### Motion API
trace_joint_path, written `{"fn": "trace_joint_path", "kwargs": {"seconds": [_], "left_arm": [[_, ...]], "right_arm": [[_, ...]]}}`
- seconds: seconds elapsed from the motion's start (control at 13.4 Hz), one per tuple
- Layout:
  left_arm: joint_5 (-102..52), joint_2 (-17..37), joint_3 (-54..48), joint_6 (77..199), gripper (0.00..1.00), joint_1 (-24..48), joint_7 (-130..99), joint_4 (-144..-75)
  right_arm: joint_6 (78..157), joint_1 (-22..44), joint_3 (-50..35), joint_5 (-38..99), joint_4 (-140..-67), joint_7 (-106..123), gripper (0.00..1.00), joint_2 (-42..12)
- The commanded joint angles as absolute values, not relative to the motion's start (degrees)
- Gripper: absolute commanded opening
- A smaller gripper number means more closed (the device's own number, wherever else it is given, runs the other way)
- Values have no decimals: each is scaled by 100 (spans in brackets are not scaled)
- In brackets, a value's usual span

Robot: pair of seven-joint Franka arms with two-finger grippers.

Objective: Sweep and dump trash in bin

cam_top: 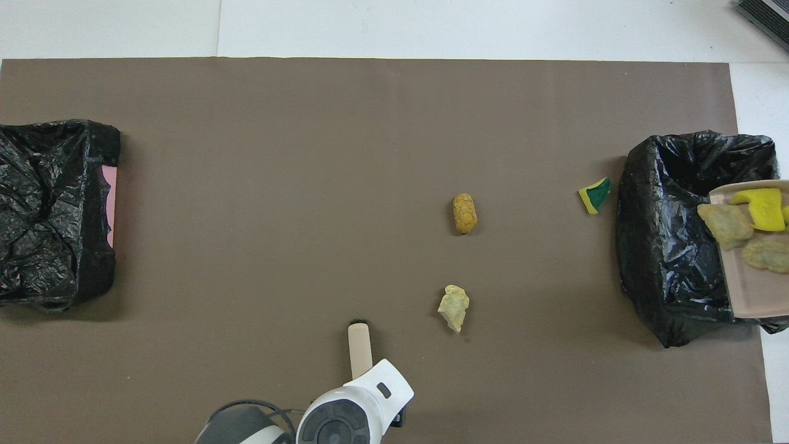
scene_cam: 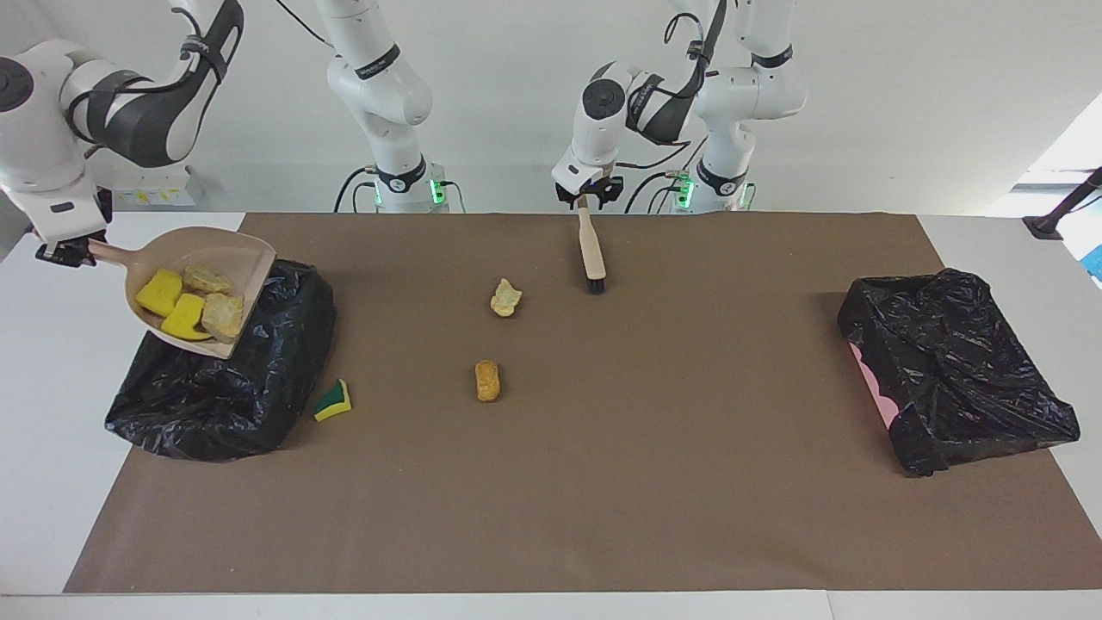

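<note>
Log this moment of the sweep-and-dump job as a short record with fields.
right gripper: shut on dustpan handle, over the bin
dustpan: tilted over black-bagged bin, holding two yellow sponges and two beige lumps
left gripper: open above brush, bristles down at the mat
still on mat: green-and-yellow sponge beside the bin, bun, pale lump
second bin: at left arm's end

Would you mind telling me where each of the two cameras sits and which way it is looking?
Facing view: high across the table, facing both arms; the right gripper tilts the dustpan over a bin, the left gripper is open above the brush.
Overhead view: above the robots' end, looking steeply down; only the left arm's wrist shows.
Shared: bun, beige lump, green-and-yellow sponge, both bins.
</note>
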State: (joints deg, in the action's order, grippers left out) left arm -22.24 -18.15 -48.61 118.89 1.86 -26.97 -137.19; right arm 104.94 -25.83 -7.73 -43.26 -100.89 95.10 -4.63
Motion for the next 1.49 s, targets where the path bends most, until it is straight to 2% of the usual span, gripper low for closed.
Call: {"fn": "trace_joint_path", "kwargs": {"seconds": [0.0,0.22,0.52,0.74,1.04,1.19,1.41], "left_arm": [[-1383,-1583,-3933,11743,100,219,-2286,-13081],[-557,-1136,-2860,11323,100,263,-1593,-12019],[-158,-546,-1532,10461,100,527,-670,-10436],[-158,-457,-784,9819,100,606,-28,-9425],[-35,-107,-501,8870,100,589,35,-8485],[183,157,-518,8623,100,650,35,-8017],[185,237,-492,8605,100,659,123,-7972]], "right_arm": [[10652,-2619,-800,-4702,-10897,9220,0,122],[11011,-2838,-765,-5062,-10846,9281,0,158],[11127,-2892,-765,-5457,-10811,9299,0,509],[11004,-2787,-808,-5345,-10819,9316,0,633],[10627,-2716,-826,-3976,-10854,9308,0,685],[10408,-2436,-826,-3395,-10890,9299,0,712],[10230,-2022,-826,-2648,-10907,9159,0,668]]}}
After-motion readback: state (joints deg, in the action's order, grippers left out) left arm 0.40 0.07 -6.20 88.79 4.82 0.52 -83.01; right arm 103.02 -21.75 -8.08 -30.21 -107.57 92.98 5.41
